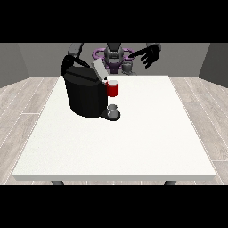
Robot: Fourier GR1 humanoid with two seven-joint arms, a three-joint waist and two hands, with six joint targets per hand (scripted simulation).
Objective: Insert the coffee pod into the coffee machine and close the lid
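The black coffee machine (85,95) stands on the white table (120,142), toward the view's left, its grey lid (99,70) tilted up. A red holder (112,89) sits at its front above a small grey cup (113,110). The coffee pod cannot be made out. The hand at the view's left (67,66) is behind the machine, partly hidden by it; whether its fingers are curled cannot be told. The hand at the view's right (150,56) hangs raised behind the table, fingers spread.

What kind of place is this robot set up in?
Probably a bare test room: a white table on wood-look flooring with grey walls, holding only a black coffee machine and a small cup.
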